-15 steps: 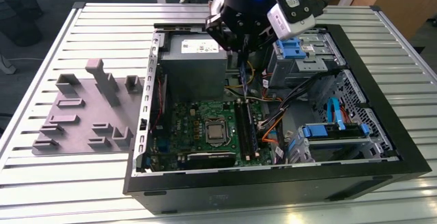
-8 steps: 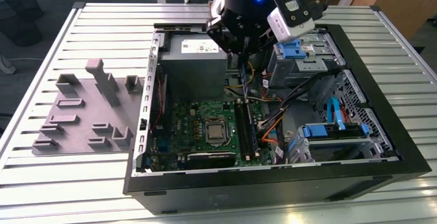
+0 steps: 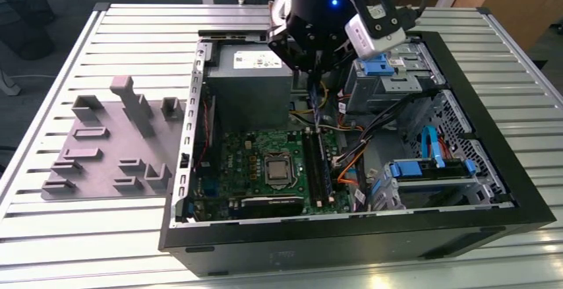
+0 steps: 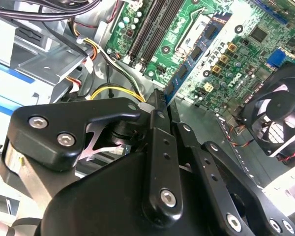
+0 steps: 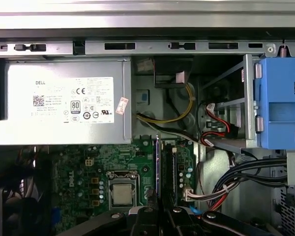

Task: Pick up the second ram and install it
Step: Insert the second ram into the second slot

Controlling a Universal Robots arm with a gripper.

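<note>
My gripper [image 4: 162, 101] is shut on the second ram [image 4: 194, 54], a thin blue-green stick with black chips that juts out from the fingertips above the green motherboard [image 4: 236, 44]. In the first wrist view the ram [image 5: 158, 162] shows edge-on, lined up along the long black memory slots [image 5: 170, 167], with the gripper [image 5: 159, 212] just behind it. In the exterior view the gripper [image 3: 312, 68] hangs over the far part of the open computer case, above the slots [image 3: 313, 163].
A grey power supply [image 3: 250, 78] sits beside the gripper. Bundled cables [image 5: 221, 187] and blue drive cages [image 3: 422, 170] fill the case's right side in the exterior view. A black fan [image 4: 280, 113] sits near the board. A grey parts fixture [image 3: 115, 144] lies on the table.
</note>
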